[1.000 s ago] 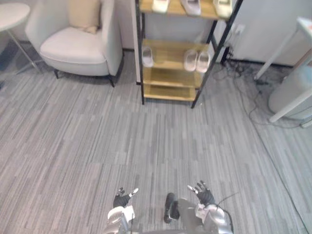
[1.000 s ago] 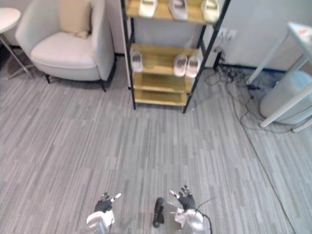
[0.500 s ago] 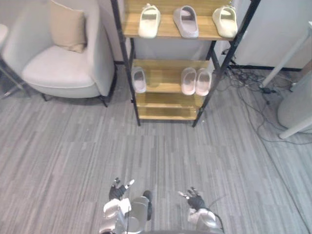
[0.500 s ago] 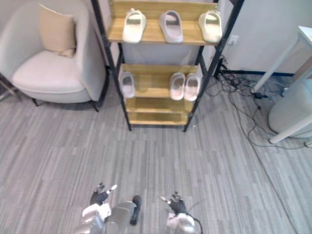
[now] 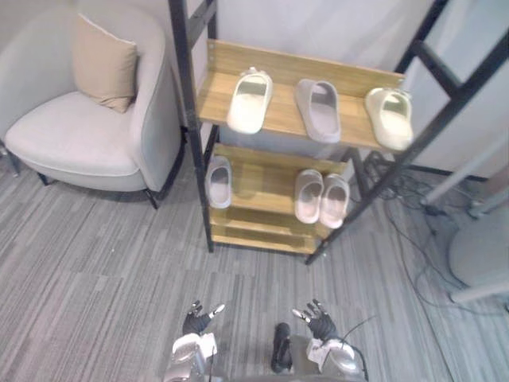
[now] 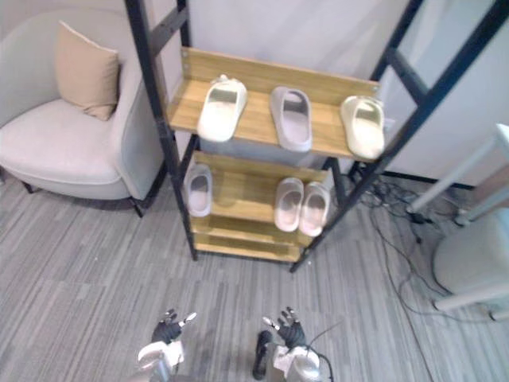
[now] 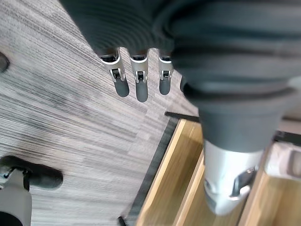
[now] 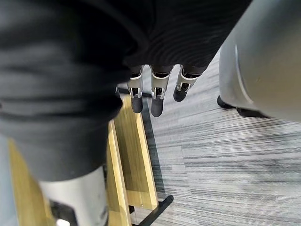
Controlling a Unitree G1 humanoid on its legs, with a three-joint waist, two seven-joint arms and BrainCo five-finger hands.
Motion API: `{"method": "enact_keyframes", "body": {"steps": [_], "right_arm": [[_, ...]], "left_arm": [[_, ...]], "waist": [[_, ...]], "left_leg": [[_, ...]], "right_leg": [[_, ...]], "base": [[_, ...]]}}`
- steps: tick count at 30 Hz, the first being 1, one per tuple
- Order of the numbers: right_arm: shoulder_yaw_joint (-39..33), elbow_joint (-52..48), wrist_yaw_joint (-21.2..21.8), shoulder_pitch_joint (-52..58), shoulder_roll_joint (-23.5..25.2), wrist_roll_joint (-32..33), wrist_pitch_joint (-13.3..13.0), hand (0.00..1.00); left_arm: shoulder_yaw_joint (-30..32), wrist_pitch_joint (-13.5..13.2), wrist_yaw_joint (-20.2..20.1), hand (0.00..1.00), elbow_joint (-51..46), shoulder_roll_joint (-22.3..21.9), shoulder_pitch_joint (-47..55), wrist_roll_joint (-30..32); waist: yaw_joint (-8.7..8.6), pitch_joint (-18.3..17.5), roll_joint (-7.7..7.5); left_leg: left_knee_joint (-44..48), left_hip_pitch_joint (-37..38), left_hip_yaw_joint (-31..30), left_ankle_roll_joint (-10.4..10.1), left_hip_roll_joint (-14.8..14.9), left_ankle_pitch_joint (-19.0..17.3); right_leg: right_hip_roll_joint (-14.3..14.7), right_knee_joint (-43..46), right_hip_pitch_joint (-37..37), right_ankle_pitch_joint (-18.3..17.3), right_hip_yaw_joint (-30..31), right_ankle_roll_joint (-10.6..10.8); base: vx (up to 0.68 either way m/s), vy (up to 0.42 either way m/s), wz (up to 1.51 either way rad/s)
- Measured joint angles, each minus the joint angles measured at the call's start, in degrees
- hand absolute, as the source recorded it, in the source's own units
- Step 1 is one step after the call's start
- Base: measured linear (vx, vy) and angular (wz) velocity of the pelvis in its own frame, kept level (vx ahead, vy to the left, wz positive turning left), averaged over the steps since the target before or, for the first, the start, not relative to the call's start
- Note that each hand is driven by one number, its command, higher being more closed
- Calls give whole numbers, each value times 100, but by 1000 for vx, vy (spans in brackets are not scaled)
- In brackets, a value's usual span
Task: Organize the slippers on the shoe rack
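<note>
- Underfoot, grey striped carpet (image 5: 95, 278) runs from the robot to the wall, with open floor between the hands and the rack.
- Straight ahead stands a shoe rack (image 5: 184, 95) with a black metal frame and wooden shelves. Its posts are cut off at the upper edge of the view.
- Just left of the rack is a pale grey armchair (image 5: 64, 143), cut off at the left edge.
- At the far right is a pale rounded object (image 5: 477, 255), cut off and hard to identify, with white table legs (image 5: 469, 167) slanting above it.
- On the armchair, a tan cushion (image 5: 103, 64) leans against the backrest.
- Behind the rack's right side, dark cables (image 5: 406, 231) trail over the carpet.
- On the upper shelf, three slippers lie well apart: a cream slipper (image 5: 249, 100) on the left, a grey slipper (image 5: 318, 109) in the middle and a second cream slipper (image 5: 390, 118) on the right.
- On the middle shelf, a single pale slipper (image 5: 219, 181) lies just beside the left post, while a pinkish pair (image 5: 320, 197) lies side by side, touching, to the right.
- Low in the eye views, the left hand (image 5: 195, 322) and the right hand (image 5: 320, 325) hover over the carpet, well apart from the rack, fingers spread and holding nothing.
</note>
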Motion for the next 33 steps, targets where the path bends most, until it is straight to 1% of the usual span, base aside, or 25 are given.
{"method": "enact_keyframes", "body": {"steps": [2,3,4,5,6,7,8,9,10,11,12,13,15,17,20,21,22,24,25,26,27,28,29,30,33], "right_arm": [[18,-15,-4,-29,-58,8,-8,0],[97,-21,-20,-33,-68,13,-4,0],[108,2,-31,-24,-69,32,5,0],[110,22,-71,26,-46,65,20,0],[97,27,-88,56,-44,70,18,0],[60,27,-99,69,-40,105,18,0],[23,19,-100,52,-25,208,18,0],[-39,11,-100,47,-14,246,16,0],[-114,11,-102,48,-23,246,17,0],[-111,52,-117,77,-15,235,62,0],[-95,52,-107,85,23,231,62,0],[-97,79,-107,127,42,226,65,0],[-66,129,-101,123,46,219,78,0],[-20,116,-79,119,64,196,75,0],[70,-21,-34,174,97,-9,65,0],[67,-33,-12,196,94,-11,54,0],[66,-26,-4,221,94,-12,48,0],[58,-1,-2,244,90,-14,46,0],[53,3,-1,232,86,-17,46,0],[59,22,4,231,89,-17,49,0],[97,35,11,230,94,-16,50,0],[132,85,16,224,95,-19,56,0],[125,136,3,194,82,-17,54,0],[124,148,-2,191,22,-15,44,0],[126,224,-7,143,-34,-13,51,0]], "left_arm": [[127,13,-35,0,29,-6,-71,-1],[222,21,-24,0,6,-1,-80,-5],[226,11,-23,0,-7,16,-58,-7],[172,-1,-25,0,-79,44,-88,-10],[105,-14,-31,0,-192,27,-69,-15],[11,-17,-48,0,-238,27,-66,-20],[-117,-11,-62,0,-238,22,-69,-22],[-196,-4,-78,0,-234,21,-66,-22],[-303,-1,-92,0,-232,22,-76,-12],[-287,-6,-94,0,-200,36,-92,-1],[-302,-11,-82,0,-196,67,-90,-1],[-326,-16,-89,0,-193,63,-94,11],[-325,-20,-96,0,-218,61,-122,6],[-287,-18,-97,0,-166,68,-118,10],[-288,-10,-104,0,-115,91,-73,55],[-288,-10,-103,0,-69,92,-72,67],[-289,-11,-105,0,-38,93,-71,91],[-289,-16,-107,0,-34,91,-65,112],[-281,-16,-104,0,-32,90,-64,111],[-275,-21,-102,0,-38,91,-58,111],[-233,-23,-103,0,-43,94,-48,112],[-151,-25,-102,0,-16,90,-65,112],[-107,-10,-101,0,57,32,-94,115],[-111,-9,-101,0,81,9,-74,117],[-112,-7,-105,0,219,10,-78,114]], "waist": [[-106,36,142],[-113,85,149],[-92,110,125],[-59,170,44],[-40,183,-3],[-15,195,-64],[-17,168,-41],[-20,150,-13],[-10,133,46],[33,71,83],[35,44,-54],[31,62,-135],[126,68,-170],[126,70,-165],[91,72,-170],[64,65,-180],[43,40,-222],[38,2,-276],[22,-4,-266],[23,-19,-271],[37,-55,-317],[54,-106,-406],[50,-131,-242],[27,-157,-165],[-2,-218,-54]], "left_leg": [[1361,-645,-87,-100,89,220],[2424,-1151,-84,-34,136,562],[2797,-1302,-35,-20,170,544],[3163,-1506,181,-173,221,330],[3138,-1636,387,-341,245,224],[2859,-1819,582,-398,225,136],[2409,-2008,690,-379,145,104],[1983,-2103,733,-342,53,135],[1222,-2254,746,-219,-52,343],[655,-2309,642,-75,-234,1059],[457,-2140,644,8,-393,1117],[445,-2079,674,57,-445,1090],[498,-1868,932,169,-444,919],[413,-1636,1148,252,-426,792],[158,-1203,1397,366,-428,701],[136,-1052,1378,387,-429,664],[79,-958,1301,399,-427,641],[-4,-891,1095,366,-408,657],[-44,-841,972,295,-371,663],[-15,-842,927,210,-331,639],[-8,-862,890,150,-342,609],[-6,-881,824,67,-384,562],[-26,-886,755,17,-223,579],[-97,-865,727,-24,-116,602],[-372,-729,642,-150,57,678]], "right_leg": [[122,-205,285,-228,-267,-87],[173,-494,643,-263,-314,-141],[198,-630,847,-277,-325,-164],[194,-863,1328,-295,-367,-194],[167,-989,1592,-295,-369,-194],[130,-1119,1777,-295,-361,-194],[93,-1254,1896,-295,-358,-193],[80,-1338,1933,-297,-350,-189],[80,-1364,1940,-335,-287,-118],[68,-1339,1963,-469,-148,97],[-42,-1346,1985,-508,-69,172],[-131,-1342,2050,-561,-31,254],[-219,-1215,2133,-581,125,288],[-314,-752,1991,-605,256,331],[-538,1110,1137,-573,465,470],[-586,1545,993,-724,514,495],[-627,1654,978,-844,519,511],[-681,1384,928,-915,516,483],[-719,909,921,-894,485,454],[-695,400,932,-748,488,362],[-661,-103,950,-305,525,280],[-653,-381,960,-97,605,414],[-508,-650,1143,-86,541,397],[-412,-854,1224,-84,465,395],[-175,-1231,1435,-76,349,384]], "base": [[473,-317,52],[365,-237,38],[414,-212,34],[365,-188,19],[474,-230,9],[332,-128,-8],[250,-45,-16],[217,35,-31],[256,132,-43],[301,150,-31],[301,155,-4],[191,93,7],[142,147,-35],[75,144,-65],[81,120,-47],[130,8,15],[117,-24,41],[112,-88,64],[232,-182,56],[214,-171,35],[218,-180,13],[159,-165,3],[186,-221,-2],[210,-262,-7],[136,-181,0]]}}
